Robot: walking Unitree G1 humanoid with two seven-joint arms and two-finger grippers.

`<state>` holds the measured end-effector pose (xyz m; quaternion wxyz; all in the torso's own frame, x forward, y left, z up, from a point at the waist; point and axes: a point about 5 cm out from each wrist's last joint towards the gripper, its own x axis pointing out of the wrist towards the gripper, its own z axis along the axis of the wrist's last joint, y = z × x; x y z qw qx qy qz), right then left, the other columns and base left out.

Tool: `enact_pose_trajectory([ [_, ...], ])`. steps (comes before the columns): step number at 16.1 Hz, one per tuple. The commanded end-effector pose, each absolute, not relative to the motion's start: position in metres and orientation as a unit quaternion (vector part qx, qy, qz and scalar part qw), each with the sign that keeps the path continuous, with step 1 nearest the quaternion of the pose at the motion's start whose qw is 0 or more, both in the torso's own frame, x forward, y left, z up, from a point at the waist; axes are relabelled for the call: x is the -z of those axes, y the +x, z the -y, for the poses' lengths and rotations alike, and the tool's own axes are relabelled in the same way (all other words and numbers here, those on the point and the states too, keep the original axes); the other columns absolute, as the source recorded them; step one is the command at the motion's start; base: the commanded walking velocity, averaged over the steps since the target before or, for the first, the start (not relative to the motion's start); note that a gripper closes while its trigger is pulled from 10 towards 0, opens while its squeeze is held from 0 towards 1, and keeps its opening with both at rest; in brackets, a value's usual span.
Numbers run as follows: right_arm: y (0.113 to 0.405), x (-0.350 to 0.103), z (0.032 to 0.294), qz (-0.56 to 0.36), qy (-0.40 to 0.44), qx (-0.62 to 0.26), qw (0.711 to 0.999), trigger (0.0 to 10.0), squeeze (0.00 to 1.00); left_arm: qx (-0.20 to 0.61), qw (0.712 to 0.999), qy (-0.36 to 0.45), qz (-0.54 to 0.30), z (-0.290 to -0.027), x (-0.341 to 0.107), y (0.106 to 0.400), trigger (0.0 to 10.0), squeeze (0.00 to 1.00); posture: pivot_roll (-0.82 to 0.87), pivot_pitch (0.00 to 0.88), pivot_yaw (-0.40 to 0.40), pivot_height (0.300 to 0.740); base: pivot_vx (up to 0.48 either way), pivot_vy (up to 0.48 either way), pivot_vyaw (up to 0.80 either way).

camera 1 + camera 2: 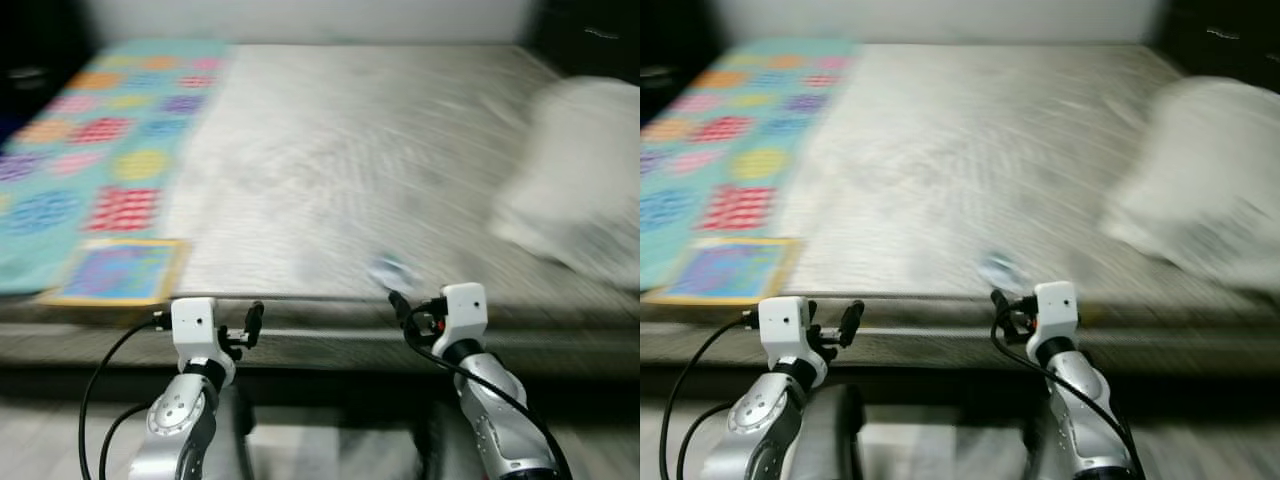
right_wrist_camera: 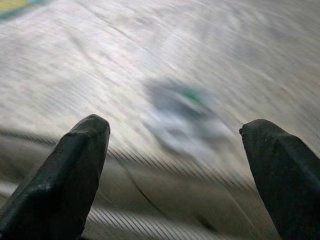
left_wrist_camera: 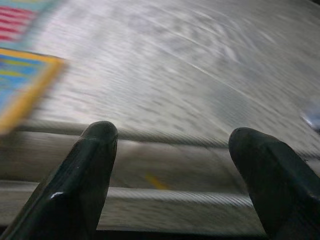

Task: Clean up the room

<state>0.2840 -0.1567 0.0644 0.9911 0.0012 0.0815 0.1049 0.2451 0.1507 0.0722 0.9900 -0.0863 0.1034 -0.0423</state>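
A small crumpled pale wrapper with a blue-green mark (image 2: 186, 122), too blurred to identify, lies near the front edge of the wide bed with a grey-white ribbed cover (image 1: 350, 150). The right end effector (image 1: 400, 305) hovers just before that edge, close to the wrapper, its two black fingers (image 2: 65, 175) spread apart and empty. The left end effector (image 1: 250, 325) is held at the same edge, well apart from the wrapper, also spread and empty. A teal patchwork quilt with coloured squares (image 1: 100, 150) covers the bed's left side. A bulky white pillow (image 1: 580, 170) rests at the right.
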Motion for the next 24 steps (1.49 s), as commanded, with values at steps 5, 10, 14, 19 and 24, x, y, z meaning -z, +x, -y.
enact_pose_trajectory([
  [5, 0.286, -0.067, 0.162, -0.075, 0.006, -0.091, 0.993, 10.0, 0.0, 0.034, 0.99, -0.082, -0.109, -0.152, -0.071, 0.246, 10.0, 0.0, -0.07, 0.0, -0.019, 0.47, 0.171, 0.0, 0.0],
  [10, 0.287, -0.065, 0.162, -0.078, 0.006, -0.091, 0.993, 10.0, 0.0, 0.036, 0.989, -0.082, -0.115, -0.151, -0.069, 0.246, 10.0, 0.0, -0.07, 0.0, -0.021, 0.47, 0.0, 0.0, 0.0],
  [14, 0.29, -0.063, 0.158, -0.091, -0.002, -0.095, 0.991, 10.0, 0.0, 0.04, 0.988, -0.083, -0.127, -0.15, -0.067, 0.245, 10.0, 0.0, -0.06, 0.0, -0.024, 0.47, 0.0, 0.0, 0.0],
  [19, 0.312, -0.068, 0.152, -0.092, -0.022, -0.084, 0.992, 10.0, 0.0, 0.044, 0.986, -0.091, -0.133, -0.151, -0.068, 0.243, 10.0, 0.0, -0.03, 0.0, -0.015, 0.47, 0.0, 0.0, 0.0],
  [24, 0.329, -0.072, 0.14, -0.087, -0.038, -0.102, 0.99, 10.0, 0.0, 0.051, 0.986, -0.09, -0.134, -0.152, -0.071, 0.241, 10.0, 0.0, -0.01, 0.0, -0.013, 0.47, 0.0, 0.0, 0.0],
])
